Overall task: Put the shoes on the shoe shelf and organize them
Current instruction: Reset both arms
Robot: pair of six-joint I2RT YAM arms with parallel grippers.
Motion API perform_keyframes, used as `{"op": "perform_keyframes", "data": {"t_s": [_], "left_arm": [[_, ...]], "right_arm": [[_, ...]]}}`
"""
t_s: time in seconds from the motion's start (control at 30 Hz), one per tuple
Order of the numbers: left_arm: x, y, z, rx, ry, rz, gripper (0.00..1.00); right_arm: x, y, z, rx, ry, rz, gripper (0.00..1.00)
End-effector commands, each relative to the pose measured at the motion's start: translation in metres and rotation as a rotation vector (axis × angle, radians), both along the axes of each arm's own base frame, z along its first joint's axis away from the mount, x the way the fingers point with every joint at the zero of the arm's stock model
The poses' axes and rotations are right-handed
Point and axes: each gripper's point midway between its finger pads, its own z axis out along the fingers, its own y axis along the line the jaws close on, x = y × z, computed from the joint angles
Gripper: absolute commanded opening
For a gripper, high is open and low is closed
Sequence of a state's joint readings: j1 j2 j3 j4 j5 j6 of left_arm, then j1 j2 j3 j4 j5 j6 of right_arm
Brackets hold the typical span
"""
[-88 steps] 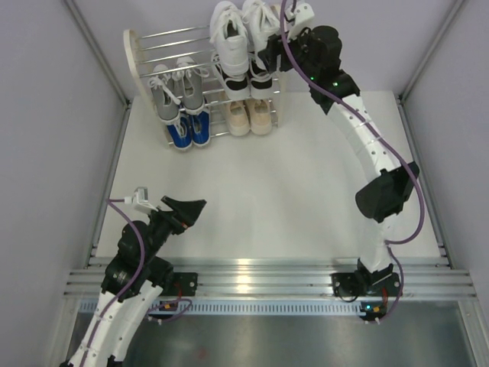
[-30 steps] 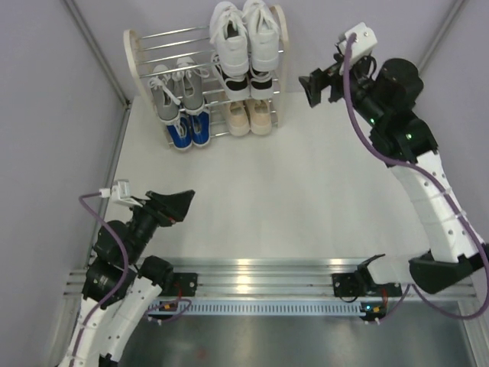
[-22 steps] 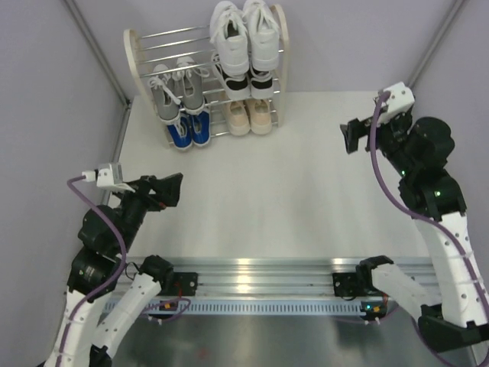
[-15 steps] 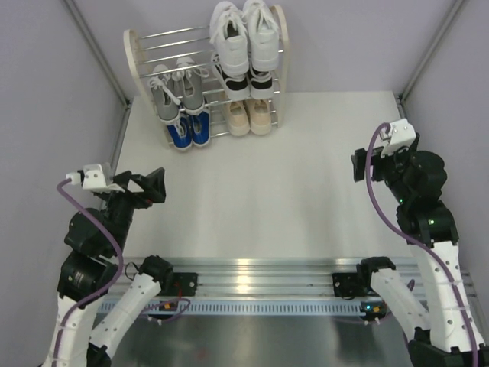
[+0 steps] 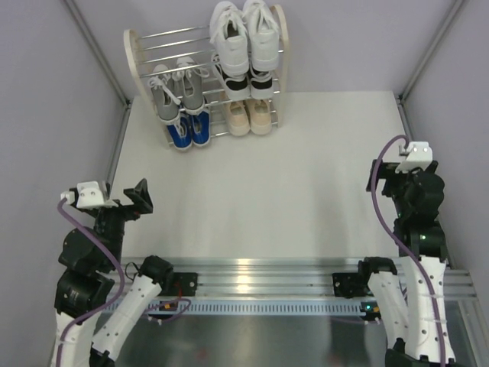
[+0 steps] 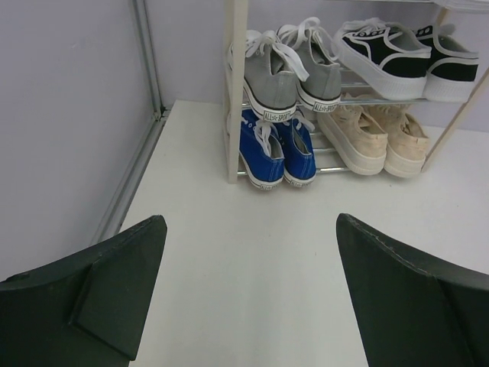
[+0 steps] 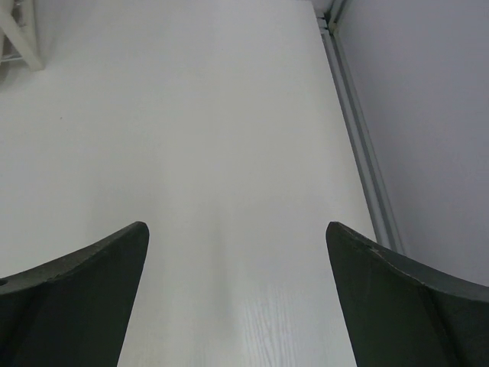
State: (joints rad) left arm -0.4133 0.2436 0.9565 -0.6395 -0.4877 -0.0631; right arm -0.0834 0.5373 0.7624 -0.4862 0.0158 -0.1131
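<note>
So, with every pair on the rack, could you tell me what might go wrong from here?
1. The all-white sneakers sit on the top chrome rods of the cream-sided shoe rack and seem to overhang its front; a knock could tip them off.
2. Loose white lace loops stick up from the grey sneakers above the blue sneakers and might snag on a later reach.

Both arms are folded close above their bases at the near edge. The left arm (image 5: 85,264) is bent upward, and the left claw (image 5: 140,196) is pointed forward and slightly downward, its fingers spread wide with nothing gripped. The right arm (image 5: 419,229) is likewise bent upright, and the right claw (image 7: 237,226) is angled downward, spread wide and empty. The two claws are set well apart, at opposite sides.
</note>
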Motion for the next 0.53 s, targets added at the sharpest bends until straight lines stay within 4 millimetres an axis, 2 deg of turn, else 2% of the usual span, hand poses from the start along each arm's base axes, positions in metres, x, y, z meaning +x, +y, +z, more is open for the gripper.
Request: {"op": "perform_keyframes", "data": {"t_s": [0.0,0.1,0.5], "left_arm": [[-0.001,0.001,-0.008,0.026,0.014,0.002,0.98],[0.0,-0.003,-0.012,0.018,0.017,-0.017,0.98],[0.001,-0.007,-0.016,0.013,0.023,-0.036,0.98]], "right_arm": [[0.0,-0.025,0.012,0.058,-0.089,-0.172,0.99],[-0.002,-0.036,0.01,0.085,-0.092,-0.249,1.0],[-0.003,-0.046,0.005,0.103,-0.111,-0.314,0.99]]}}
